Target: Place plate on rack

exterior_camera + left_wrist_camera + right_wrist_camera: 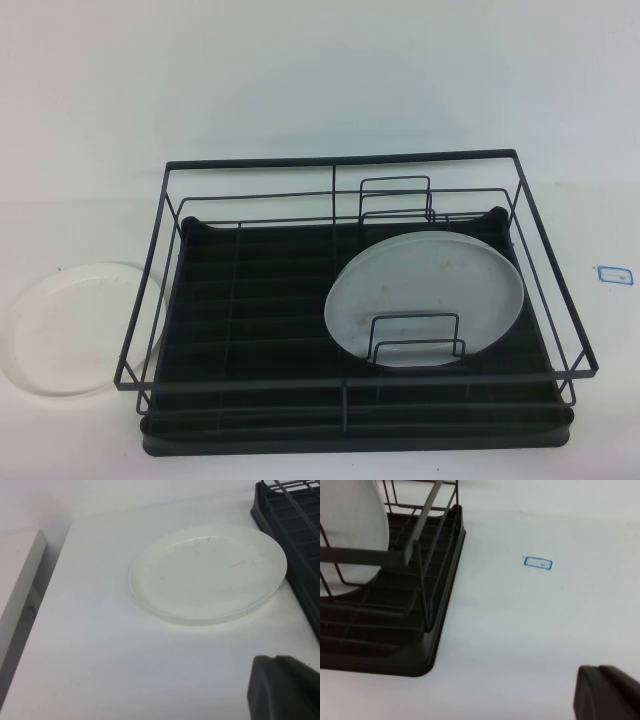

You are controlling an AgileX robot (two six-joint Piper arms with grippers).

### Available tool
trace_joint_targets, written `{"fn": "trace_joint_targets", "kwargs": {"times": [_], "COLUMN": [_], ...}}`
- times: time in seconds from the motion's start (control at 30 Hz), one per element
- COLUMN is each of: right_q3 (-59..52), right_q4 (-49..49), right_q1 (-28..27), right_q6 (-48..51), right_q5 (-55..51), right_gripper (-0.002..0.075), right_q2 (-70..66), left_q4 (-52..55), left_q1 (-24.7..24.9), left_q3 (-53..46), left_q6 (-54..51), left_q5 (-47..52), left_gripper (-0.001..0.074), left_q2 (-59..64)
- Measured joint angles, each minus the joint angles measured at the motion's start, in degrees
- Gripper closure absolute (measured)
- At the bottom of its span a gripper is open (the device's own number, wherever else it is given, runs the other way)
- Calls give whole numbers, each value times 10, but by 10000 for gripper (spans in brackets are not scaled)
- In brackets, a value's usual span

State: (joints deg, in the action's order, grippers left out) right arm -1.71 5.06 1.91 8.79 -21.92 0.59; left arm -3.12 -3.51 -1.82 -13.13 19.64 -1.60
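Observation:
The bright white plate (60, 325) lies flat on the white table, just left of the rack; it also shows in the left wrist view (207, 572). The black wire rack (340, 158) stands in the middle of the table on its black tray base, and also shows in the left wrist view (295, 520) and the right wrist view (435, 630). My left gripper (282, 662) hangs above the table near the plate, shut and empty. My right gripper (600, 672) hangs above the table right of the rack, shut and empty. Neither gripper shows in the high view.
A duller grey-white plate (425, 290) leans between the wire dividers in the rack's right half, also seen in the right wrist view (350, 525). A small blue-outlined label (613, 273) lies on the table right of the rack. The table's left edge (20, 605) is near the white plate.

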Motion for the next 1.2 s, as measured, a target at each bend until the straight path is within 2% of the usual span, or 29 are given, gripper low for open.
{"fn": "trace_joint_targets", "kwargs": {"times": [0.27,0.5,0.63,0.9,1.2], "right_q3": [0,0,0,0,0], "right_q4": [-16,-21,-21,-19,-18], "right_q1": [0,0,0,0,0], "right_q6": [0,0,0,0,0], "right_q5": [0,10,70,283,322], "right_gripper": [708,708,708,708,708], "right_q2": [0,0,0,0,0], "left_q4": [4,2,-12,-22,-22], "left_q1": [0,0,0,0,0], "left_q3": [0,0,0,0,0], "left_q6": [-2,1,3,38,34], "left_q5": [-3,-87,-175,-352,-418], "left_gripper": [734,734,734,734,734], "left_q2": [0,0,0,0,0]}}
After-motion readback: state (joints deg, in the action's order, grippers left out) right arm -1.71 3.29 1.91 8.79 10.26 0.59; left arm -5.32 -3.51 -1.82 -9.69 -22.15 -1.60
